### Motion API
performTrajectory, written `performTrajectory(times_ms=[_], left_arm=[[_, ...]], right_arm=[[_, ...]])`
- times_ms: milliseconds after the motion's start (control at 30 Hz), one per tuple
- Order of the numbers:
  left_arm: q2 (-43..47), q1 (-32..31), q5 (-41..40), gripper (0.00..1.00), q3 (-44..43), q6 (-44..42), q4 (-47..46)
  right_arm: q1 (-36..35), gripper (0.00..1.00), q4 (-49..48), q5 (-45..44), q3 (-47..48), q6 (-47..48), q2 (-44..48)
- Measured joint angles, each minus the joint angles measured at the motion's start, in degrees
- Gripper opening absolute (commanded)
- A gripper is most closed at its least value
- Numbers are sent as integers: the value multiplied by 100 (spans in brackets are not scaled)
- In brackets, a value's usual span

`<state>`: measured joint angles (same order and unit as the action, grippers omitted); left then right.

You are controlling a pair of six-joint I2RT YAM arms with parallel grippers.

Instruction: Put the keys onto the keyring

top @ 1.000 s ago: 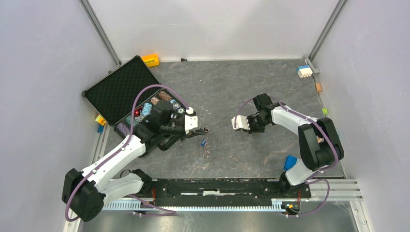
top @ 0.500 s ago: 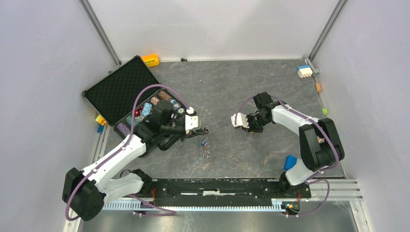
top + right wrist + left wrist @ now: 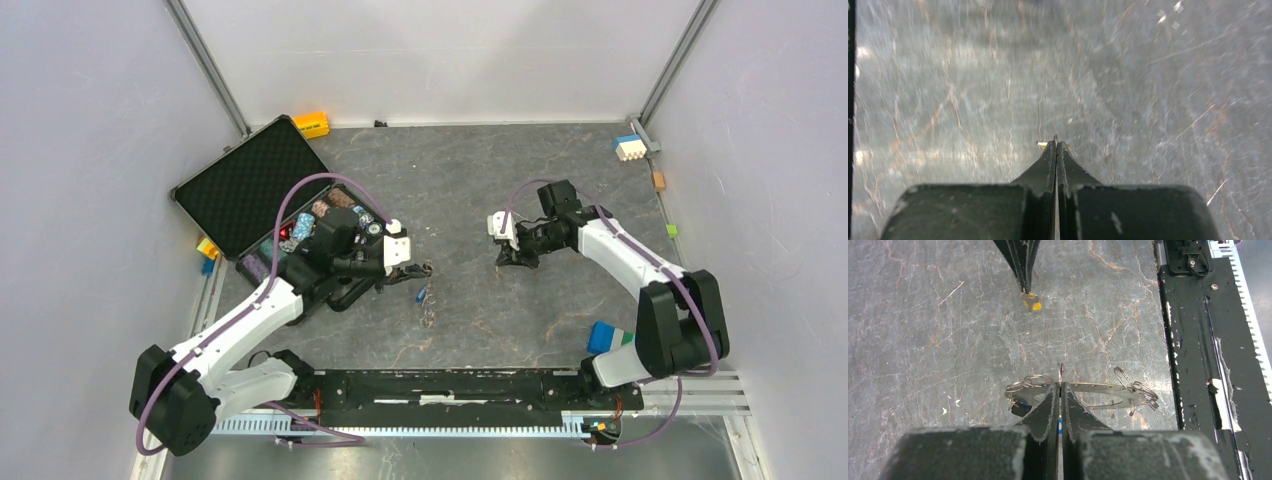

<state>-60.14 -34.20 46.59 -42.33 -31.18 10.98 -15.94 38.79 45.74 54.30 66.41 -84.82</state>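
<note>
My left gripper (image 3: 422,270) is shut on the keyring (image 3: 1098,390), which here is a flat silvery oval band carrying several small split rings, held level above the table. The keyring also shows in the top view (image 3: 428,316). The blue key (image 3: 421,294) hangs under the ring; in the left wrist view only a blue sliver (image 3: 1020,409) shows beside my fingers. My right gripper (image 3: 507,258) is shut on the yellow-orange key (image 3: 1033,302), a short way beyond the ring and apart from it. In the right wrist view the key (image 3: 1042,144) just peeks out at the fingertips (image 3: 1050,150).
An open black case (image 3: 240,185) with poker chips (image 3: 320,215) lies behind my left arm. An orange block (image 3: 311,124) and a blue-and-white block (image 3: 628,147) sit at the back edge. A blue block (image 3: 600,335) is by the right base. The black rail (image 3: 450,385) runs along the near edge.
My right arm has swung back and to the right, and its gripper has shifted slightly away with the yellow-orange key now held. The left gripper and keyring have not moved.
</note>
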Motion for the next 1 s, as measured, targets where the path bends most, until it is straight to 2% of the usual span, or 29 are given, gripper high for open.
performTrajectory(times_ms=[67,300,633,800,1000], left_arm=[[-11,0,0,2,0,42,-50],[-15,0,0,2,0,247,-184],[-221,-2,-398,2,-208,717,-254],[-393,-111,-822,2,-483,785,-216],[-966,-393,-1816,2,-1412,1032,304]], right_arm=[[0,0,-160,225,-26,-286,168],[-111,0,-1663,723,-815,-2004,1182],[-546,0,-3309,885,-861,-3967,1685],[-789,0,-3705,459,-828,-4535,1683],[-839,0,-4098,308,-828,-4946,1681]])
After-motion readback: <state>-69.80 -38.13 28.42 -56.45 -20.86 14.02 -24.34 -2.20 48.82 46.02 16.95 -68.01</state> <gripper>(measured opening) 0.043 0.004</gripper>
